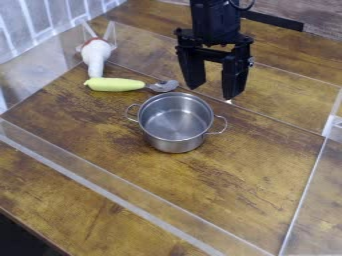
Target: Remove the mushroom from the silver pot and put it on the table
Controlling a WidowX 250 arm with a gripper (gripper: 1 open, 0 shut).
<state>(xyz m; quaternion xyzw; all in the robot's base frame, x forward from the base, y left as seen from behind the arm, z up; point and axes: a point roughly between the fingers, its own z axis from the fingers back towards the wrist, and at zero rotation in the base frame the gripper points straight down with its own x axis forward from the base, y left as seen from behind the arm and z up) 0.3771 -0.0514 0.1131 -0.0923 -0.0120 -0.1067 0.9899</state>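
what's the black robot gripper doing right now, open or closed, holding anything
Black robot gripper: open, fingers spread, nothing visible between them, above the brown wooden table behind the round silver pot.

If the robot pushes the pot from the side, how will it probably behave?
The pot stands flat and looks wide for its height, so it would probably slide rather than tip. Its shiny metal wall suggests a stiff body that may feel slippery.
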